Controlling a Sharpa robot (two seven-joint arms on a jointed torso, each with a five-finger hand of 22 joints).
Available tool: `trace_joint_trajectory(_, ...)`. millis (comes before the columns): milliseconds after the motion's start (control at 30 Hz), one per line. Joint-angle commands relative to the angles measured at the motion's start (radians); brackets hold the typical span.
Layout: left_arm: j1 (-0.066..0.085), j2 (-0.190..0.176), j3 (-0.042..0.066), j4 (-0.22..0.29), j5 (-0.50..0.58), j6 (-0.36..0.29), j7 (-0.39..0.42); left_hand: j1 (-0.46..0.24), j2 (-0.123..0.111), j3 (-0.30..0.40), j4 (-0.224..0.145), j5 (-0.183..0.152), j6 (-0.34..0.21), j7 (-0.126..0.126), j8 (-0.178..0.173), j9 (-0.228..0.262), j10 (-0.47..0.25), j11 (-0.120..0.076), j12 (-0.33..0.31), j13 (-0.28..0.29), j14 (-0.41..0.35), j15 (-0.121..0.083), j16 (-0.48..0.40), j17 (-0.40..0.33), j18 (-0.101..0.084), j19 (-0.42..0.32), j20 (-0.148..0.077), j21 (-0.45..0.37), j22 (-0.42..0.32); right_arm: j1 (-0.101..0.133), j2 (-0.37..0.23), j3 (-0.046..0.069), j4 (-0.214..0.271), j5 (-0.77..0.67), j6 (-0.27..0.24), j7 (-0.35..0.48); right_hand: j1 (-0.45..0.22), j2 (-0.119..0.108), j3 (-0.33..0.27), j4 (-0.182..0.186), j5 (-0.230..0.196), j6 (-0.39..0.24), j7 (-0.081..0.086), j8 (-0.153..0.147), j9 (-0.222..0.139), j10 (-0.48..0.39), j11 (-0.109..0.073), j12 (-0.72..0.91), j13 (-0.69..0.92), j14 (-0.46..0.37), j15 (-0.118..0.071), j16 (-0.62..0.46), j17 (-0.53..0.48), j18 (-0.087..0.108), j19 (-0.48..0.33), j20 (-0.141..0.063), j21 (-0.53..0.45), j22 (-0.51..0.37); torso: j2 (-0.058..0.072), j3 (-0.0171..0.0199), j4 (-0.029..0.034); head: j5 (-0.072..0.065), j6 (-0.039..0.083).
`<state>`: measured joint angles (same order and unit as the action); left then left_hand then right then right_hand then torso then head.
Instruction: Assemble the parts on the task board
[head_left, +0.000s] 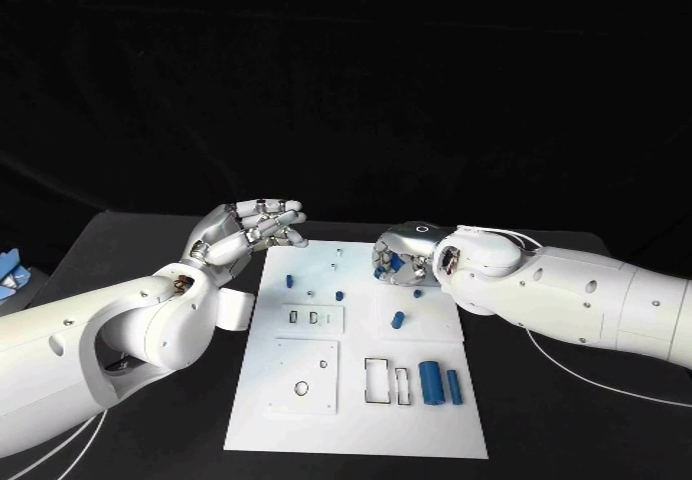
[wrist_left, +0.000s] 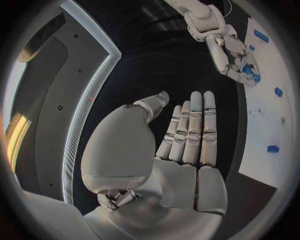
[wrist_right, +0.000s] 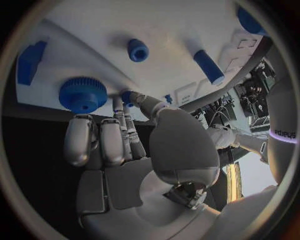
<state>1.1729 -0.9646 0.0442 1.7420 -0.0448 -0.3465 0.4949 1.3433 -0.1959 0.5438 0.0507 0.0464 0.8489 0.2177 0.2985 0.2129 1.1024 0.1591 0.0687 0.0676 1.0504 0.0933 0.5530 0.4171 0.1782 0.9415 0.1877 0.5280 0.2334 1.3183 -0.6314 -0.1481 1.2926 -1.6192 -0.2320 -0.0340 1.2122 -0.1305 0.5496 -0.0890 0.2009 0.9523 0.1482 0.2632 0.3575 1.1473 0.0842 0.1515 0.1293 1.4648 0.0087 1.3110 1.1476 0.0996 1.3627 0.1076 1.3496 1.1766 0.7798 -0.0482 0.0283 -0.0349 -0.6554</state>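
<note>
While the task board lies flat in the middle of the black table, the left hand is seen raised just beside the board's far left corner, off the white surface; in the left wrist view its fingers are stretched out straight and held side by side, with nothing in them. The right hand is positioned over the far right part of the board, palm turned down. In the right wrist view its fingers are curled toward the board edge, and a fingertip is seen at a small blue part; whether that part is pinched or merely touched cannot be told. Close to that hand a blue toothed wheel, a short blue peg and a blue cylinder are recorded on the white surface. Near the board's near right edge, two longer blue cylinders are laid side by side next to rectangular cut-outs. Further small blue parts are scattered, well apart, across the middle of the board.
</note>
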Motion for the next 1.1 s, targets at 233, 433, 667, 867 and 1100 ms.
trace_joint_trajectory(233, 0.002, 0.0, 0.001, 0.001, 0.014, 0.021, 0.002, -0.009, 0.003, -0.001, -0.007, 0.004, -0.004, 0.01, -0.004, 0.001, -0.009, 0.001, -0.005, 0.0, -0.008, -0.001, 0.004, 0.002, -0.001, -0.007, -0.002, 0.006, 0.001, -0.003, -0.012, -0.001, 0.022, -0.016, -0.091, -0.028, -0.001, 0.002, 0.007, 0.013, 0.013, 0.025, -0.007, 0.021, 0.016, 0.021, -0.006, 0.016, 0.009, 0.033, -0.01, 0.014, 0.005, -0.021, 0.007, -0.002, 0.016, 0.02, -0.003, -0.0004, 0.0008, 0.001, -0.001)
trace_joint_trajectory(433, 0.002, 0.0, 0.001, -0.003, 0.016, 0.02, 0.002, -0.009, 0.003, -0.001, -0.007, 0.004, -0.004, 0.01, -0.004, 0.001, -0.01, 0.001, -0.005, 0.0, -0.008, -0.001, 0.005, 0.002, -0.001, -0.007, -0.002, 0.006, 0.001, -0.001, -0.007, 0.004, 0.03, -0.012, -0.17, -0.061, -0.001, 0.004, 0.009, 0.015, 0.015, 0.028, -0.008, 0.025, 0.02, 0.025, -0.008, 0.019, 0.011, 0.033, -0.012, 0.017, 0.007, -0.023, 0.011, -0.003, 0.02, 0.028, -0.004, -0.0013, 0.0009, 0.002, 0.005)
trace_joint_trajectory(667, 0.002, 0.001, 0.001, -0.005, 0.018, 0.021, 0.002, -0.009, 0.005, -0.001, -0.008, 0.004, -0.005, 0.011, -0.005, 0.001, -0.011, 0.002, -0.005, 0.0, -0.009, -0.001, 0.006, 0.003, -0.001, -0.008, -0.002, 0.007, 0.002, 0.001, 0.029, 0.008, -0.007, -0.01, -0.218, -0.088, -0.001, 0.006, 0.01, 0.017, 0.012, 0.026, -0.008, 0.025, 0.022, 0.026, -0.009, 0.02, 0.012, 0.034, -0.012, 0.019, 0.01, -0.024, 0.014, -0.004, 0.023, 0.034, 0.001, 0.0004, 0.0029, 0.005, 0.015)
trace_joint_trajectory(867, 0.002, 0.003, 0.001, -0.005, 0.019, 0.021, 0.002, -0.008, 0.005, 0.0, -0.009, 0.004, -0.006, 0.012, -0.006, 0.001, -0.013, 0.002, -0.005, 0.0, -0.01, -0.001, 0.007, 0.004, -0.001, -0.009, -0.002, 0.009, 0.003, 0.002, 0.061, 0.01, -0.037, -0.005, -0.229, -0.089, 0.0, 0.007, 0.011, 0.017, 0.011, 0.026, -0.008, 0.025, 0.022, 0.027, -0.009, 0.02, 0.012, 0.034, -0.012, 0.02, 0.011, -0.024, 0.014, -0.004, 0.024, 0.035, 0.001, 0.0003, 0.0021, 0.009, 0.018)
trace_joint_trajectory(1100, 0.002, 0.007, 0.001, -0.004, 0.019, 0.024, 0.002, -0.008, 0.005, 0.0, -0.009, 0.004, -0.006, 0.012, -0.006, 0.001, -0.013, 0.002, -0.005, 0.0, -0.01, -0.001, 0.007, 0.004, -0.001, -0.009, -0.002, 0.009, 0.003, 0.001, 0.1, 0.01, -0.07, 0.003, -0.235, -0.091, -0.002, 0.009, 0.012, 0.021, 0.011, 0.024, -0.007, 0.025, 0.024, 0.026, -0.008, 0.02, 0.013, 0.034, -0.012, 0.022, 0.011, -0.024, 0.015, -0.005, 0.025, 0.037, 0.004, 0.0011, 0.0056, 0.012, 0.02)
